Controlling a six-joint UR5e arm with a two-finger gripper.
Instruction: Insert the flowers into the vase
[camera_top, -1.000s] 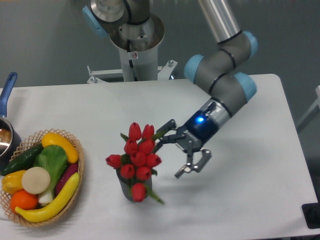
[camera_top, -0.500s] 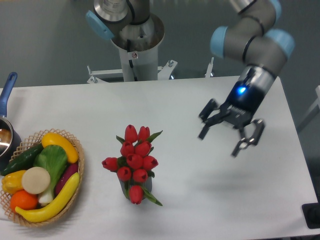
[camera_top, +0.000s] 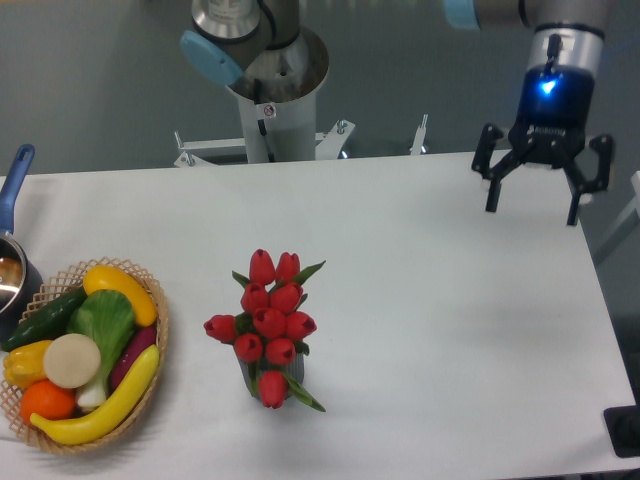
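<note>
Red tulips stand bunched in the dark grey vase, near the desk's front edge, about midway along it; blooms hide most of the vase. Tool hangs over the desk's far right corner, fingers spread wide, gripping nothing, well apart from the tulips. Wicker basket of vegetables sits at the front left corner. Blue-handled pot at the left edge. White desk.
</note>
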